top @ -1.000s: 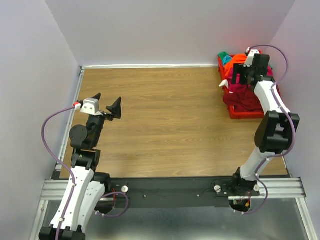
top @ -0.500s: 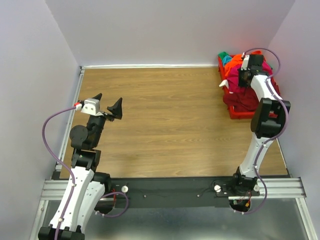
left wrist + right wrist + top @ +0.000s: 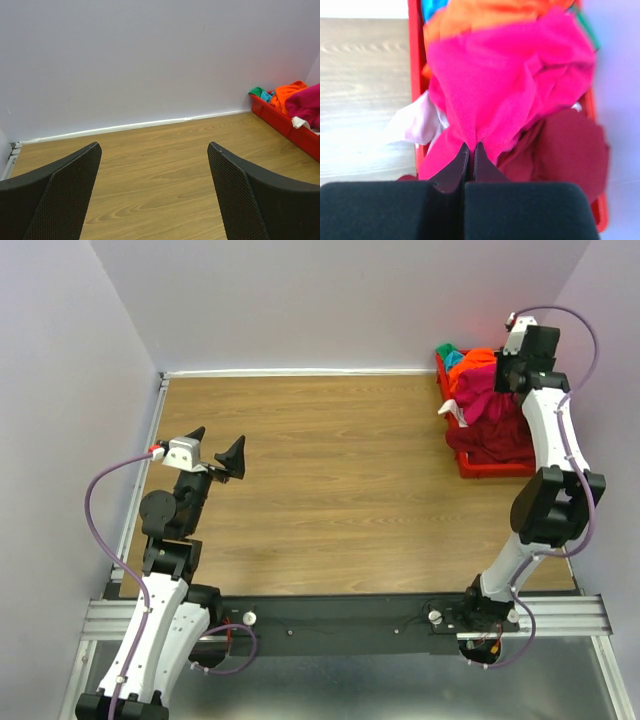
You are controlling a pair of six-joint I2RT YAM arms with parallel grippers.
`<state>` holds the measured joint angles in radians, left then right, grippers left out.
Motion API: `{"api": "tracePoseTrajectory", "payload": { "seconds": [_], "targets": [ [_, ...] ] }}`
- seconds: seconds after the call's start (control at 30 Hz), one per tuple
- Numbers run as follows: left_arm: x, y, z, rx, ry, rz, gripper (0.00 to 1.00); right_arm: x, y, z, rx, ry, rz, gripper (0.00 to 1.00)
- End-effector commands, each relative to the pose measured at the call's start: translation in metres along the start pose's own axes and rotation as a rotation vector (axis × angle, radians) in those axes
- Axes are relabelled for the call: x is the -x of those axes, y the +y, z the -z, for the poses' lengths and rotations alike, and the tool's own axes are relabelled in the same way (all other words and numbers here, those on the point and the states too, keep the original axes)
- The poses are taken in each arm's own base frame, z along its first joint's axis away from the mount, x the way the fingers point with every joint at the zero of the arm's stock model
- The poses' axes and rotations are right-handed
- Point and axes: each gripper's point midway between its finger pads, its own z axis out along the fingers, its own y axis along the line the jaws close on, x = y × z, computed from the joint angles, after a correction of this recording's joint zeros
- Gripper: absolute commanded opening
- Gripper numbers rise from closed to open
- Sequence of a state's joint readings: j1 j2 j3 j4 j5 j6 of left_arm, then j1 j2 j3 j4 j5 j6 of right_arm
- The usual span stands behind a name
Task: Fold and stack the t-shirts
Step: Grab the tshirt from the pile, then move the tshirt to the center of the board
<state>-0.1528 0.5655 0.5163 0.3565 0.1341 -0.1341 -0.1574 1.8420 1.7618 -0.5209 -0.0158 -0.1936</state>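
Upward my right hand [image 3: 471, 148] has come since half a second ago, out of the heap and toward the back wall, while my left hand [image 3: 216, 440] has kept its place. The right fingers [image 3: 455, 170] are pressed together on a fold of the magenta t-shirt [image 3: 510, 85]. The cloth rises to a peak at their tips and hangs from there into the red bin [image 3: 413, 60] below the hand. Just under the tips, to one side, lies the maroon t-shirt [image 3: 567, 145]. Beyond the magenta cloth, farther from the hand, sits the orange t-shirt [image 3: 485, 15], with a bit of the teal t-shirt [image 3: 431, 7] past it at the bin's far corner. A white scrap [image 3: 412, 122] hangs over the bin's wall beside the fingers. Whether it is a label I cannot tell, as it is too blurred to read. My left hand is spread wide and holds nothing, above the wooden desk [image 3: 340, 470], well apart from the bin. From it the green t-shirt [image 3: 256, 91] shows at the bin's far end.
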Motion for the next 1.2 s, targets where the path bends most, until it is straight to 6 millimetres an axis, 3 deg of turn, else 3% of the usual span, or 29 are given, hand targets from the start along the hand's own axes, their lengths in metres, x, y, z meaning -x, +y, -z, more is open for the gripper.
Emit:
{"api": "tracePoseTrajectory", "payload": {
  "seconds": [0.0, 0.23, 0.37, 0.4, 0.47, 0.5, 0.53, 0.67, 0.7, 0.87, 1.0, 1.03, 1.07, 1.1, 1.17],
  "targets": [
    [0.011, -0.007, 0.0, -0.031, -0.022, -0.011, 0.95, 0.028, 0.004, 0.025, 0.039, -0.072, 0.021, 0.01],
    [0.009, -0.007, -0.001, -0.031, -0.014, -0.012, 0.94, 0.061, 0.008, 0.058, 0.081, -0.158, 0.044, 0.01],
    [0.007, -0.006, -0.001, -0.028, -0.008, -0.014, 0.94, 0.102, 0.011, 0.091, 0.117, -0.259, 0.041, 0.01],
    [0.007, -0.006, -0.001, -0.028, -0.007, -0.015, 0.94, 0.125, 0.011, 0.11, 0.126, -0.315, 0.045, 0.01],
    [0.005, -0.006, -0.002, -0.027, 0.001, -0.016, 0.93, 0.143, 0.011, 0.13, 0.135, -0.37, 0.049, 0.01],
    [0.003, -0.006, -0.003, -0.029, 0.01, -0.016, 0.93, 0.162, 0.015, 0.153, 0.161, -0.444, 0.063, 0.01],
    [0.001, -0.006, -0.004, -0.029, 0.013, -0.015, 0.93, 0.17, 0.019, 0.165, 0.182, -0.475, 0.063, 0.01],
    [-0.005, -0.006, -0.006, -0.039, 0.032, -0.022, 0.92, 0.203, 0.046, 0.223, 0.35, -0.621, 0.079, 0.0],
    [-0.005, -0.007, -0.007, -0.042, 0.03, -0.026, 0.92, 0.212, 0.064, 0.248, 0.463, -0.67, 0.086, 0.01],
    [-0.01, -0.009, -0.008, -0.063, 0.043, -0.043, 0.92, 0.227, 0.123, 0.321, 0.858, -0.784, 0.106, 0.01],
    [-0.011, -0.013, -0.008, -0.088, 0.043, -0.058, 0.9, 0.225, 0.156, 0.351, 1.063, -0.776, 0.072, 0.01],
    [-0.011, -0.013, -0.008, -0.091, 0.041, -0.059, 0.9, 0.221, 0.177, 0.358, 1.124, -0.763, 0.079, 0.01],
    [-0.012, -0.015, -0.008, -0.102, 0.041, -0.065, 0.89, 0.217, 0.183, 0.355, 1.136, -0.75, 0.079, 0.01],
    [-0.01, -0.015, -0.007, -0.105, 0.036, -0.068, 0.89, 0.211, 0.207, 0.359, 1.192, -0.727, 0.08, 0.01],
    [-0.01, -0.016, -0.007, -0.111, 0.033, -0.071, 0.89, 0.204, 0.221, 0.351, 1.203, -0.707, 0.084, 0.01]
  ]
}}
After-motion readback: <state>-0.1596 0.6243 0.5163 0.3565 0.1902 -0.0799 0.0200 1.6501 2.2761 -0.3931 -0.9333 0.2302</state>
